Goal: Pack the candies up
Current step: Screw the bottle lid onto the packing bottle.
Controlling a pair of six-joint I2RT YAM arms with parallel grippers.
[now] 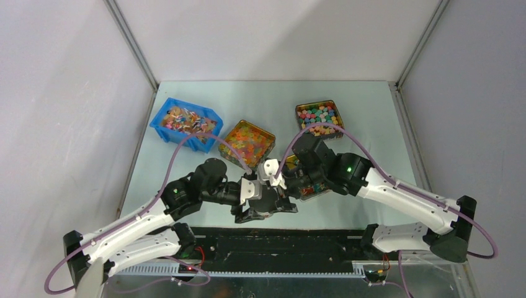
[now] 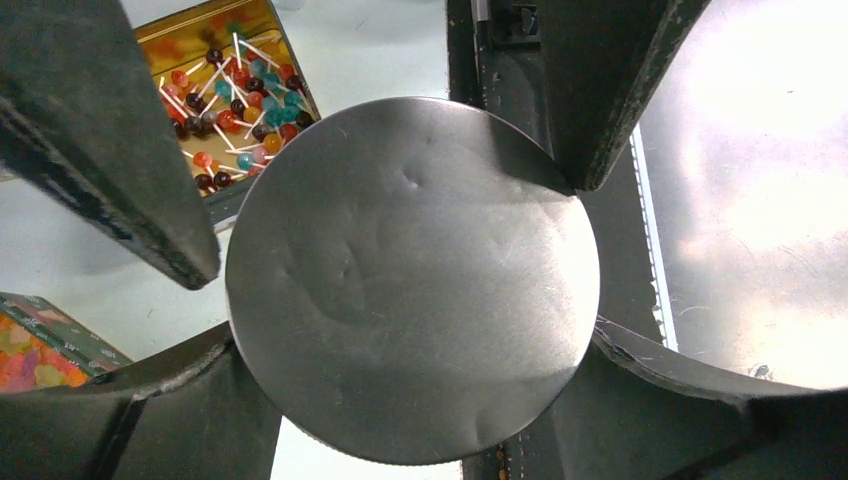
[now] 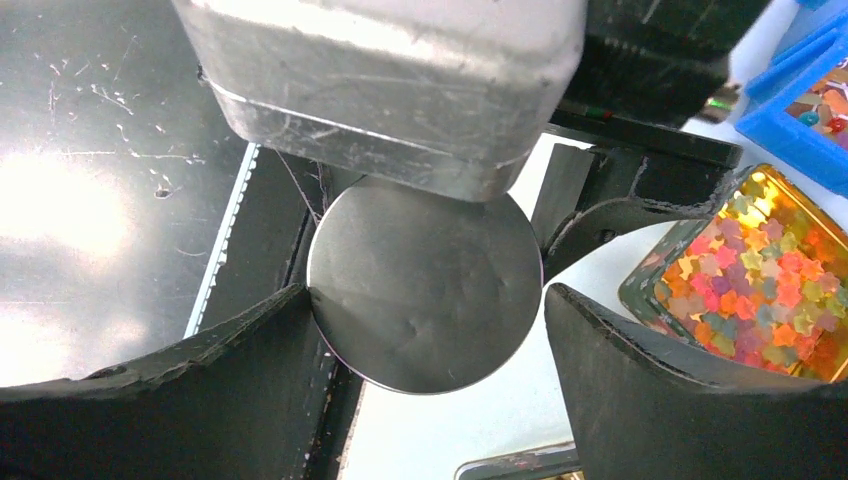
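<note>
The candies (image 2: 232, 98), small coloured heads on thin white sticks, lie in an open tin (image 2: 258, 195) behind the grippers; from the top view only a corner of that tin (image 1: 317, 188) shows under the right arm. A round silver metal disc (image 2: 410, 280) is gripped edge to edge by my left gripper (image 2: 415, 335), well above the table's front. My right gripper (image 3: 425, 292) straddles the same disc (image 3: 425, 290) from the other side. It is open: one finger touches the rim, while the other finger (image 3: 640, 380) stands apart from it. Both grippers meet at the front centre (image 1: 273, 200).
A blue bin (image 1: 186, 123) of sweets stands at the back left. A tin of orange star gummies (image 1: 247, 144) is mid-table, and a tin of round coloured balls (image 1: 319, 118) sits at the back. A silver box-like body (image 3: 400, 70) hangs above the disc. A black rail (image 1: 279, 245) lines the front.
</note>
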